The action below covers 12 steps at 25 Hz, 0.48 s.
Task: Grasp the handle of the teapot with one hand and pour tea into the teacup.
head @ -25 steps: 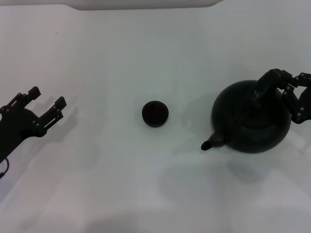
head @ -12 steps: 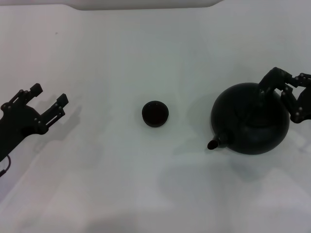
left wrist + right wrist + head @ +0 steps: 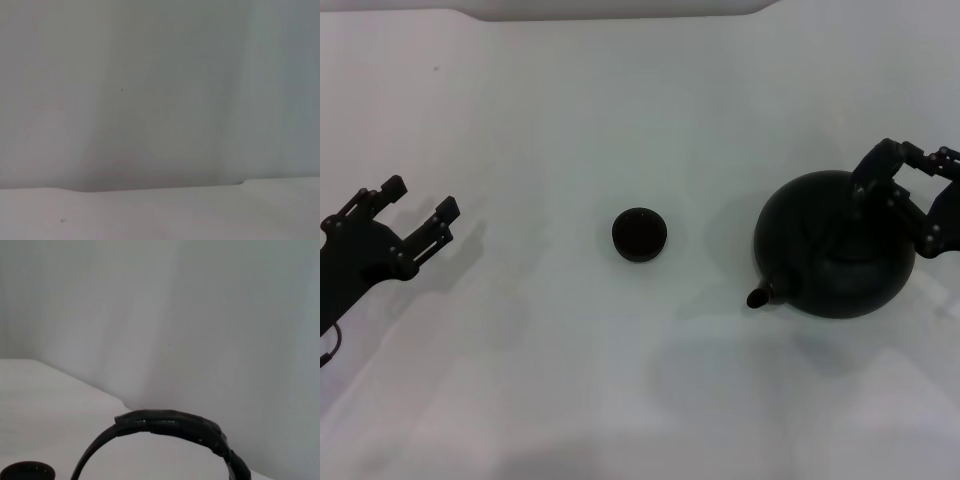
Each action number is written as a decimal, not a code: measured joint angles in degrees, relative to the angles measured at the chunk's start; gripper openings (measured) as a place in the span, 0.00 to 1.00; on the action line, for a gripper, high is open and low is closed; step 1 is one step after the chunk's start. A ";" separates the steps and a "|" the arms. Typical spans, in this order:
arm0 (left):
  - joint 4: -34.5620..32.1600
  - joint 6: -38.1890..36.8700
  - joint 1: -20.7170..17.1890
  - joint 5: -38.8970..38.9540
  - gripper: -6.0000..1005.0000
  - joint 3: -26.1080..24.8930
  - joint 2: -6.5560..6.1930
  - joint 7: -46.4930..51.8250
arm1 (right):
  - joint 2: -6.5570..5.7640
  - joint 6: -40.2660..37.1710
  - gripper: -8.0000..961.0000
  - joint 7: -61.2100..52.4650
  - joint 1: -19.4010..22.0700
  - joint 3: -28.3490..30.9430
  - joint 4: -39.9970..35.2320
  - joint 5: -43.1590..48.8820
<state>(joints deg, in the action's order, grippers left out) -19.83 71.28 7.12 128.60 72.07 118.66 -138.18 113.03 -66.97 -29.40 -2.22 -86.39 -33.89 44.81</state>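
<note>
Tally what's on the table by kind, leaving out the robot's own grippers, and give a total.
Teapot: 1
Teacup: 1
Total: 2

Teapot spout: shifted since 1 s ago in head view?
Yes. The teapot's spout tip has swung slightly right, farther from the unmoved teacup, with the right gripper at the handle.
</note>
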 joint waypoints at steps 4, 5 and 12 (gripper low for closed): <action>0.00 0.00 -0.03 -0.01 0.77 0.00 0.00 -0.02 | 0.00 0.06 0.44 -0.46 -0.13 0.52 0.55 -0.02; 0.00 0.00 -0.04 0.01 0.77 0.00 0.00 -0.02 | 0.00 -0.04 0.47 -0.48 -0.11 0.67 0.59 0.04; -0.04 -0.27 -0.07 0.34 0.77 -0.01 -0.06 -0.05 | -0.39 -2.35 0.67 -1.74 1.17 2.34 0.89 -0.16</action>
<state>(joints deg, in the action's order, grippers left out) -19.87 71.01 7.05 128.95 72.06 118.60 -138.23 112.64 -69.32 -31.14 -1.05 -84.05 -33.00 44.64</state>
